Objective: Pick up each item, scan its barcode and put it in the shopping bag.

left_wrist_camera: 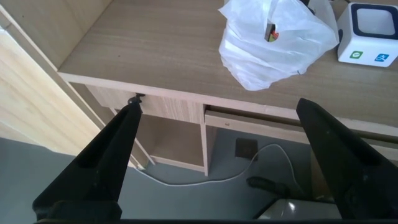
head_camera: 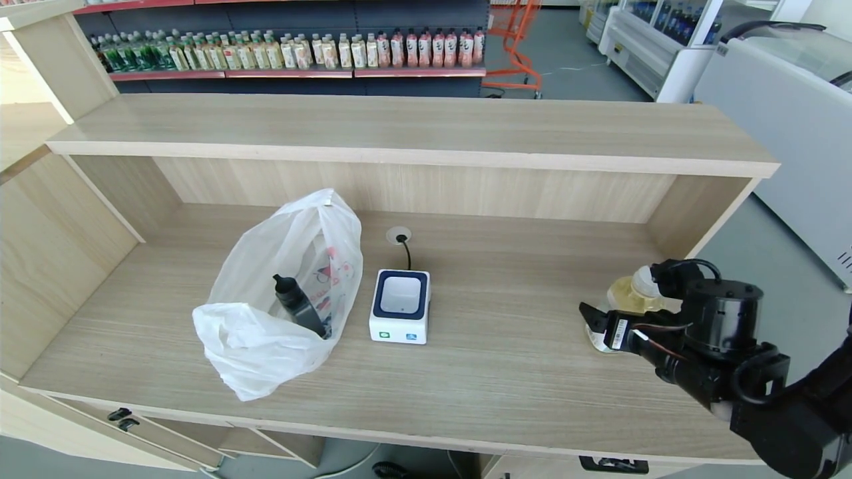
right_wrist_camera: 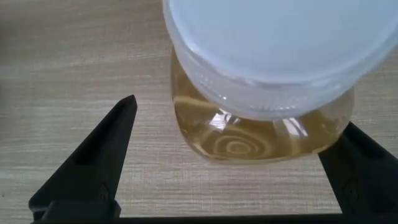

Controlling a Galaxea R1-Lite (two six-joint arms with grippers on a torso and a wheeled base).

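2 fingers of the right gripper (right_wrist_camera: 239, 118) sit spread wide, gripping nothing, with the yellowish bottle (head_camera: 626, 294) upright between them at the right end of the counter (head_camera: 506, 359). 1 finger is clearly apart from it, the other just beside it; contact we cannot tell. We see the left gripper (left_wrist_camera: 219, 107) spread too, empty, off the counter's near edge. At left the shopping bag (head_camera: 246, 352) holds 1 dark bottle (head_camera: 296, 303), with the scanner (head_camera: 399, 306) just right of it.

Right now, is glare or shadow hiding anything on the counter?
Head view: even light, pale sheen atop the white square scanner. Right wrist view: highlights on the clear jar of amber liquid, nothing hidden. Left wrist view: white plastic bag bright, folds readable.
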